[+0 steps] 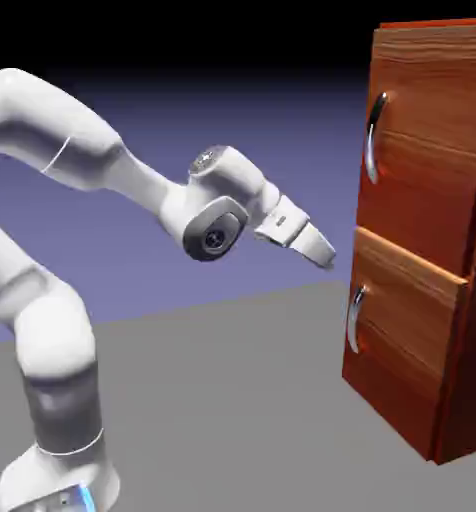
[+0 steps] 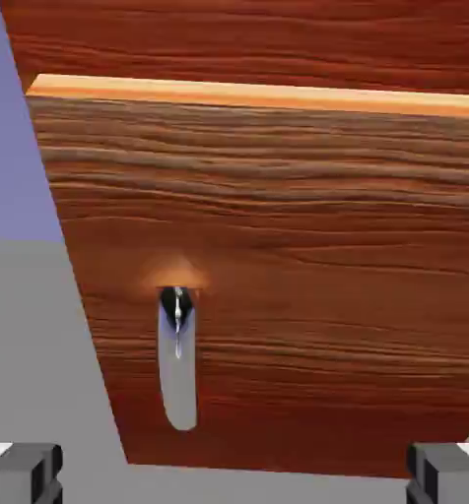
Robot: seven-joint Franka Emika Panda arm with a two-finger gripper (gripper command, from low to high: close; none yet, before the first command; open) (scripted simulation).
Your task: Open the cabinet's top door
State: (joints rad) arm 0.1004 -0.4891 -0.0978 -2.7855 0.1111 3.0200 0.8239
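The gripper hangs with its fingers spread wide and empty, short of the cabinet at the right. It is aimed at the lower panel's handle, while the top door and its handle sit higher. Likely risk: advancing from here, it would grab the wrong handle.

pincer short of cabinet | lower panel shut
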